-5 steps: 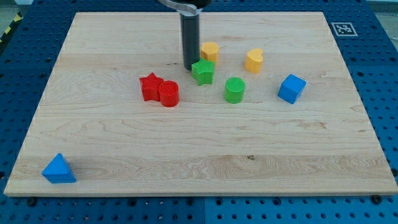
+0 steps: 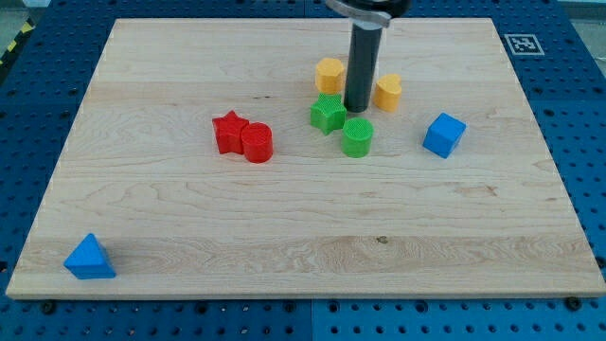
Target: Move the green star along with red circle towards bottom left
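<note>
Rod end effector, a straight dark cylinder with no jaws to open or close and holding nothing, descends from the view's top and ends at my tip. My tip sits on the desk in the pocket between four blocks: the green star just to the view's left, the green cylinder just below, the yellow block with a rounded top to the upper right, and the yellow hexagonal block to the upper left. Whether my tip touches the green star cannot be told; the gap, if any, is very small.

Green star and green cylinder stand close together, apparently not touching. The red circle, an upright ribbed cylinder, lies well to the view's left of the green star and slightly lower, pressed against the red star on its left side. A blue cube stands apart to the view's right of the green cylinder. A blue triangular block rests alone near the bottom left corner.

Desk surface is a pale wooden board with visible grain and a few dark knots. A black-and-white square marker is fixed at its top right corner. Around the board runs a blue perforated base; a yellow-and-black striped strip shows at the view's top left.
</note>
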### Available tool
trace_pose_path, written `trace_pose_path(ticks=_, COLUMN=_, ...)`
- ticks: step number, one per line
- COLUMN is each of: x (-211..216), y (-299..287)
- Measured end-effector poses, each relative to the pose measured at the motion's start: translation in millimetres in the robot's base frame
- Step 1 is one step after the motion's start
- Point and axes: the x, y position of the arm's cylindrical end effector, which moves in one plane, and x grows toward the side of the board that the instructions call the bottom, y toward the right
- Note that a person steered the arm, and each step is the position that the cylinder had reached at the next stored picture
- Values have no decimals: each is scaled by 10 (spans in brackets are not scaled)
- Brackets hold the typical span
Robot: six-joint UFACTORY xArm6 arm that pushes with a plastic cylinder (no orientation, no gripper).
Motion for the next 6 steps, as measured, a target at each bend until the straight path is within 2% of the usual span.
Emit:
trace_pose_path(ticks=2, x=108, y=-479)
trace_pose_path(ticks=6, x=780, y=-888)
